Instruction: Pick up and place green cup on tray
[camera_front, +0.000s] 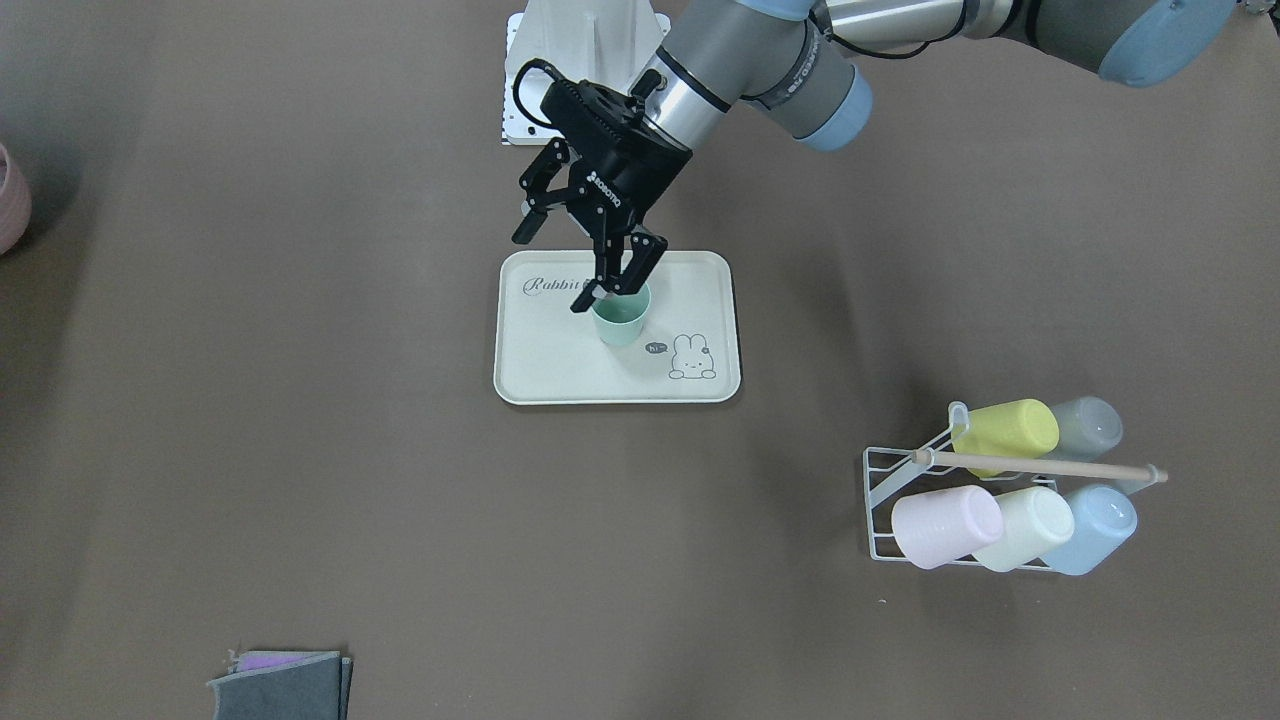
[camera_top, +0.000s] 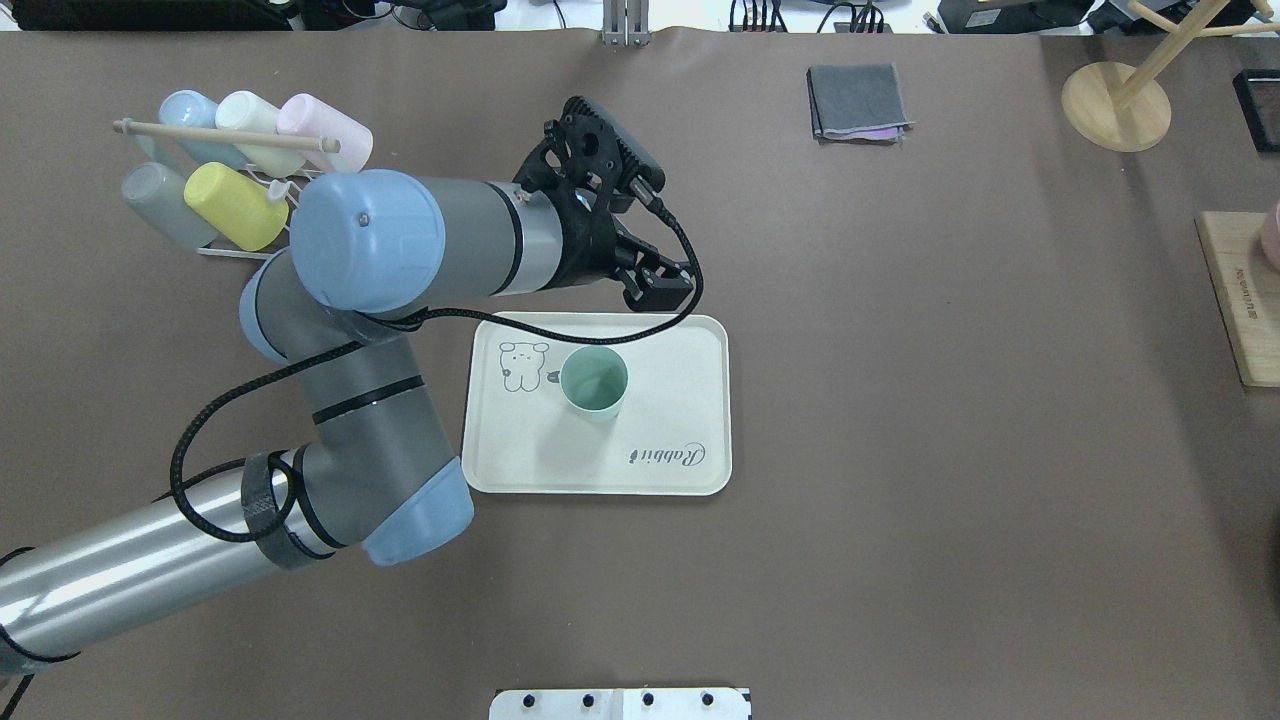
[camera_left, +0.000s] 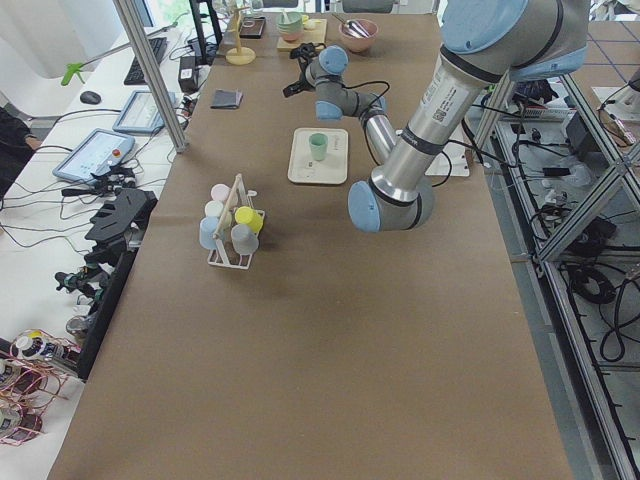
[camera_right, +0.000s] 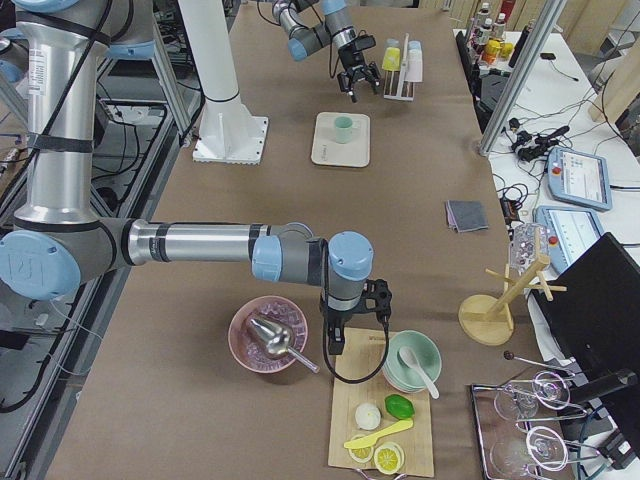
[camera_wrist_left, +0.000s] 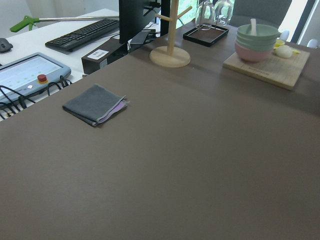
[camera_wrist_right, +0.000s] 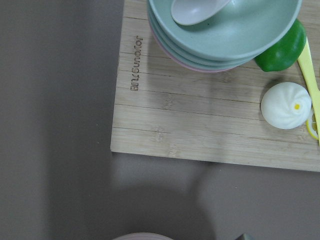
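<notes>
The green cup (camera_front: 621, 315) stands upright on the cream tray (camera_front: 560, 375), near its middle, with nothing holding it. It also shows in the overhead view (camera_top: 594, 380) on the tray (camera_top: 680, 400). My left gripper (camera_front: 553, 268) is open and empty. It hangs tilted above the tray's robot-side edge in the front view, and over the tray's far rim in the overhead view (camera_top: 655, 285). My right gripper (camera_right: 337, 340) shows only in the exterior right view, over a wooden board (camera_right: 385, 420); it is open.
A wire rack (camera_top: 230, 170) with several pastel cups, one yellow (camera_top: 235, 205), lies left of the tray. A folded grey cloth (camera_top: 858, 100) and a wooden stand (camera_top: 1115, 105) are at the far side. Stacked bowls (camera_wrist_right: 225, 30) and food sit on the wooden board (camera_wrist_right: 200, 125).
</notes>
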